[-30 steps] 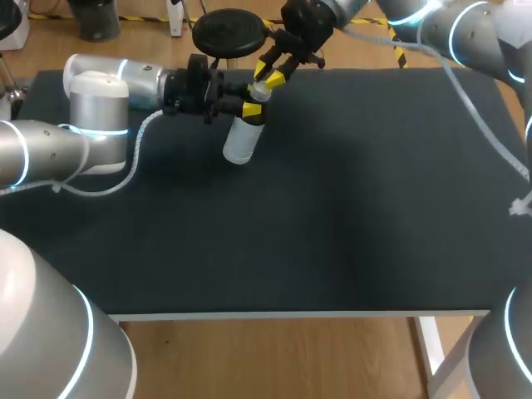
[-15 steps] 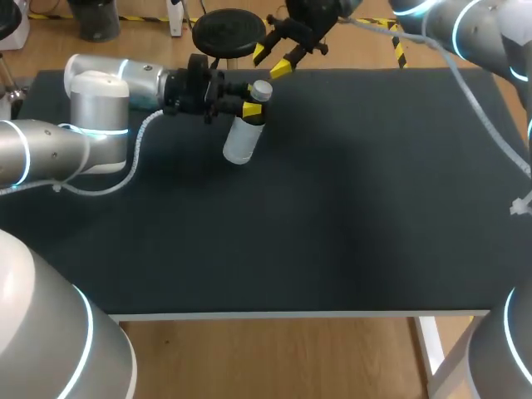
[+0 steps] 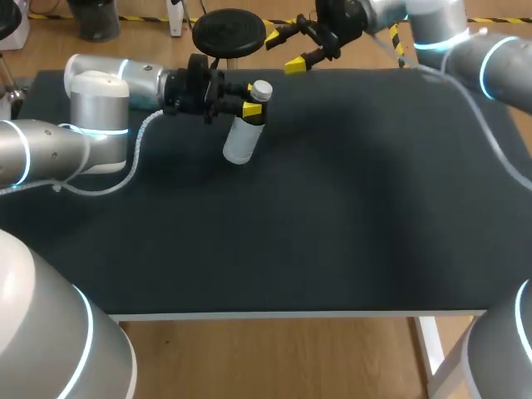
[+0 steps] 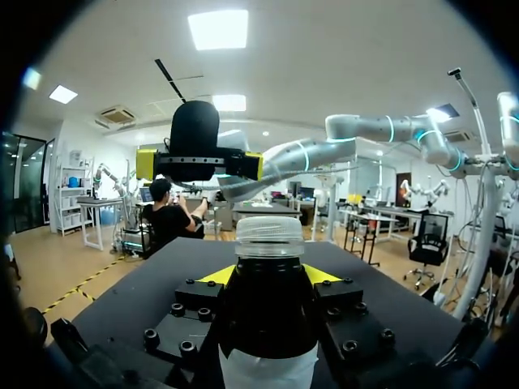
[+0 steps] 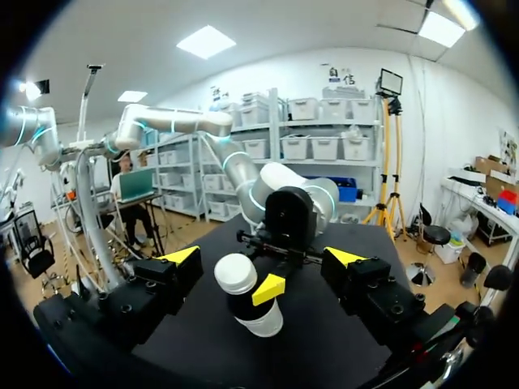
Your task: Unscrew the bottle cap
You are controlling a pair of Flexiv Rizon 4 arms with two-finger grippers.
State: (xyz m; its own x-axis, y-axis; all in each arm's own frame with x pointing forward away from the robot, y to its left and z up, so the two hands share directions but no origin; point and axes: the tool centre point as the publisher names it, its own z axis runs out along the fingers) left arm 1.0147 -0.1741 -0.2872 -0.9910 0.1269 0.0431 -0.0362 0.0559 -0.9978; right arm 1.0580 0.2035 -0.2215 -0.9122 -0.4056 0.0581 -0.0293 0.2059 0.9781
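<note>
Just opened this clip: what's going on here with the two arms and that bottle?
The left gripper is shut on the bottle just below its cap, holding it tilted over the far left part of the table. The cap is on the bottle. The right gripper hangs open and empty near the table's far edge, apart from the cap. So the bottle is braced, but nothing grips the cap at this moment.

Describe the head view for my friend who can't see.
The left gripper holds a tilted white bottle by its neck over the dark table, cap on. The right gripper hangs open near the cap, not touching it.
</note>
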